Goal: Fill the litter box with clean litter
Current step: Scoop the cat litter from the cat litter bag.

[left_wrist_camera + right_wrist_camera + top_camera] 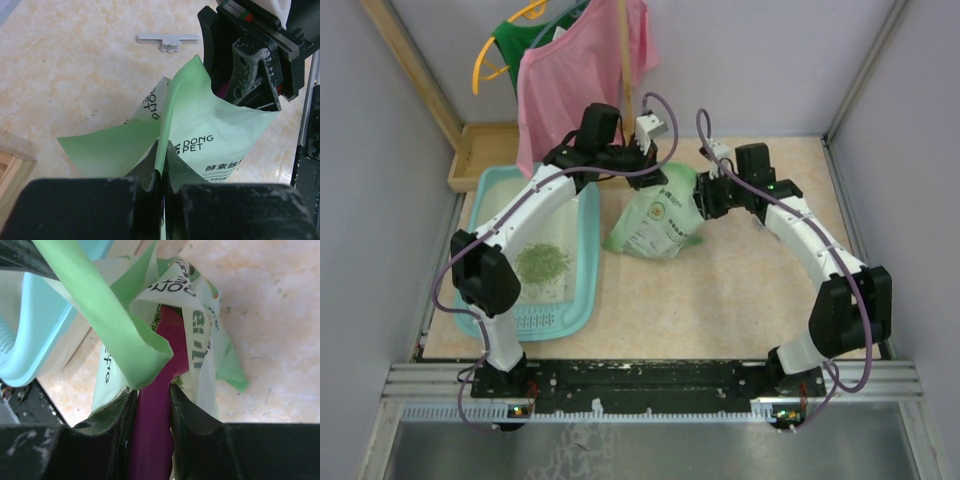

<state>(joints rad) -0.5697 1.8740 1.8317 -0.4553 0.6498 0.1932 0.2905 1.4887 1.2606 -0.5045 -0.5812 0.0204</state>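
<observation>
At the far left corner of the worktop (740, 300) one wooden tray (478, 152) is seen. Just nearer, along the left edge, the single litter box (588, 255) is laid flat with its long axis running from the near edge toward the far edge and its slotted grille strip at the near end. One small heap of clean litter (542, 262) is spread on its whitish base, toward the near half. The left arm is raised from the near left corner, bent sharply at the elbow above the box, and stretched across it toward the centre of the worktop. The left pincer (161, 156) is pressed together on an upright fold of the mouth of one pale green bag (655, 222), which is slumped just beside the right wall of the box. One white clip (167, 40) is seen lying flat on the worktop to the right of the bag, under the right arm. The right pincer (152, 392) is clamped on the handle of one magenta scoop (162, 365), whose far end is sunk in the bag's open mouth. The right arm is arched in from the near right corner, elbow out toward the right edge.
</observation>
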